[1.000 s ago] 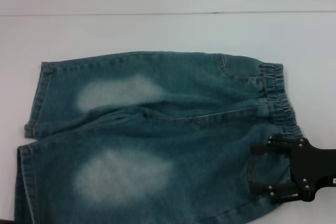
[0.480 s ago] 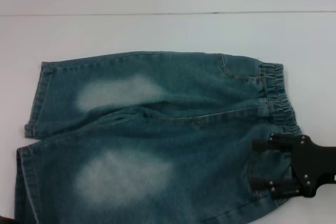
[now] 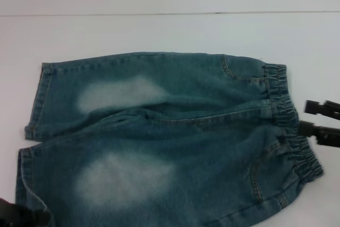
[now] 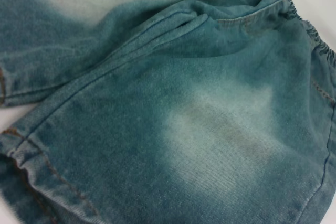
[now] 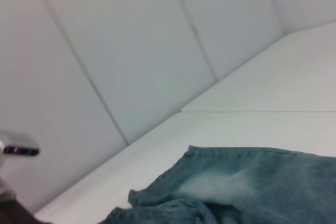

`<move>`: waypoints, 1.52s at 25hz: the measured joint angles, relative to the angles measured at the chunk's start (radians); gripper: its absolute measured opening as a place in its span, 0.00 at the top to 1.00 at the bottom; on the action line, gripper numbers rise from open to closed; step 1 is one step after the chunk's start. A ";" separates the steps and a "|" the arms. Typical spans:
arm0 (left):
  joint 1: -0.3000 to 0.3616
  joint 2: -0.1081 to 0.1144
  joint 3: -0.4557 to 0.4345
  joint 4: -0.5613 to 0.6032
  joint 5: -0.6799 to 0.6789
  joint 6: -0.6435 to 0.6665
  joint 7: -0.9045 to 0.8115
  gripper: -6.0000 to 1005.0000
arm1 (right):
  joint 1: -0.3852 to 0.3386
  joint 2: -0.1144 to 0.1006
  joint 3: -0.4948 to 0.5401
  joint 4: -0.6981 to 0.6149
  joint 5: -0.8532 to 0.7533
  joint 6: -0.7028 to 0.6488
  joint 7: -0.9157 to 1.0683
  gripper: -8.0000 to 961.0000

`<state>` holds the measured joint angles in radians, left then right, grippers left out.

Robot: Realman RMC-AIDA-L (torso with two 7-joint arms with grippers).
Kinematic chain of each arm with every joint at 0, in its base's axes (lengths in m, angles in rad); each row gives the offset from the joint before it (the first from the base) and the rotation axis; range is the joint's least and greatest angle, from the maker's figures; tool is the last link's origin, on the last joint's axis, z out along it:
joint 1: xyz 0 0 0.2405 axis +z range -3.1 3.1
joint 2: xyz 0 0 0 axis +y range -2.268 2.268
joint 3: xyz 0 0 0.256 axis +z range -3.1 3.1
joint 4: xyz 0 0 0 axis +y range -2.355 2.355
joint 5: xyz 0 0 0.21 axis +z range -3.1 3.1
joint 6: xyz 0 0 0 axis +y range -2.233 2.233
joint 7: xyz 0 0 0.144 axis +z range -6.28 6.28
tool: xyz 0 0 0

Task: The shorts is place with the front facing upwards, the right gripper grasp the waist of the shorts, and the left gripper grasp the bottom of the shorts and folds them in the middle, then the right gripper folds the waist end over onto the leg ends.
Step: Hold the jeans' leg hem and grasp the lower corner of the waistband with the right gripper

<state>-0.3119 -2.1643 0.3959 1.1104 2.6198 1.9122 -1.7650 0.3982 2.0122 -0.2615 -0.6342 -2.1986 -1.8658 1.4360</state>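
Spread flat across the white table (image 3: 159, 30), front up: the shorts (image 3: 159, 136), blue-green washed denim with two pale faded patches, one on each leg. Legs toward the table's left edge, waist (image 3: 289, 120) toward its right edge, near leg running down to the near edge. Waist puckered and gathered into tight elastic ruffles, slightly darker than the cloth beside it. Leg ends (image 3: 32, 131) stitched, the far one straight and flat, the near one curled up by the left gripper and lying a little further left than the far one. Curved pocket seam visible close to the waist at the near right corner of the garment; a raised fold of fabric running along the crotch between the legs.

At the table's right edge, just beside the waist: right gripper (image 3: 314, 119), black, two fingers pointing toward the band, parted with a clear gap between them, nothing held. Lower finger tip touching or nearly touching the ruffles; cannot tell which.

At the near left corner: left gripper (image 3: 21, 215), only a dark sliver showing by the near leg's hem; whether spread or closed cannot be told.

Left wrist view filled with denim twill, hem stitching in tan thread and the gathered band at its far side. Right wrist view taking in a corner of the shorts on the table and a pale panelled wall (image 5: 131, 51).
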 joint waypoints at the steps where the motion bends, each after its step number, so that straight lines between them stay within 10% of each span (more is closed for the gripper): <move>1: -0.002 0.001 0.000 -0.001 0.000 0.001 0.000 0.97 | -0.007 -0.009 0.012 0.005 0.000 -0.004 0.025 0.10; 25: -0.056 -0.003 0.001 -0.026 -0.007 -0.001 -0.023 0.97 | -0.037 -0.117 -0.023 -0.010 -0.100 0.086 0.582 0.10; 38: -0.067 -0.005 0.078 -0.026 -0.007 -0.053 -0.033 0.97 | 0.015 -0.117 -0.117 -0.001 -0.198 0.146 0.642 0.09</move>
<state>-0.3788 -2.1689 0.4737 1.0845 2.6128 1.8590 -1.7984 0.4129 1.8955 -0.3786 -0.6356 -2.3968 -1.7193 2.0776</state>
